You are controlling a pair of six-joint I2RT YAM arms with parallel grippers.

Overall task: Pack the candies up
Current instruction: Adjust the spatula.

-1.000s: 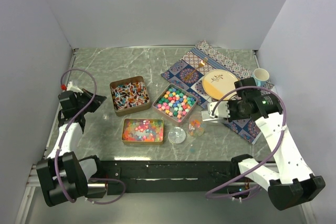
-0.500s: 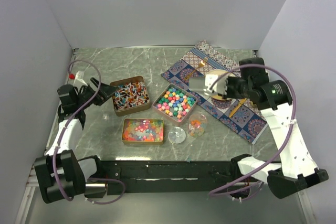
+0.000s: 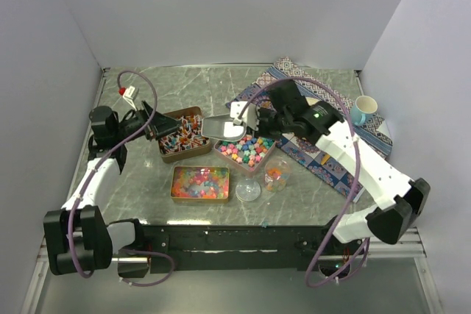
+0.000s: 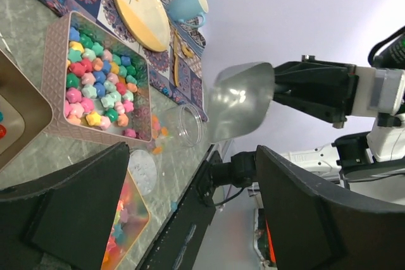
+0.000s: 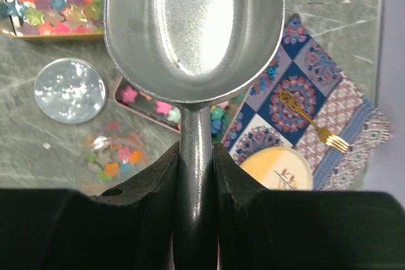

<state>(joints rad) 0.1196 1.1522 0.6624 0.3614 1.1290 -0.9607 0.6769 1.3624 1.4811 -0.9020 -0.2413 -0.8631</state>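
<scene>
The candies lie in three tins: wrapped stick sweets, chunky pastel pieces and glossy bright ones. A few candies sit in the clear jar, which stands upright with its lid flat beside it. My right gripper is shut on the handle of an empty metal scoop. The scoop hangs above the gap between the two far tins. My left gripper stands open and empty at the left edge of the wrapped-sweets tin.
A patterned cloth covers the right side of the table. On it are a yellow plate, a gold fork and a pale blue mug. Grey walls close in on the left, back and right.
My right arm has swung the scoop left, from beside the plate to above the tins. My left gripper has opened and moved right, up to the wrapped-sweets tin.
</scene>
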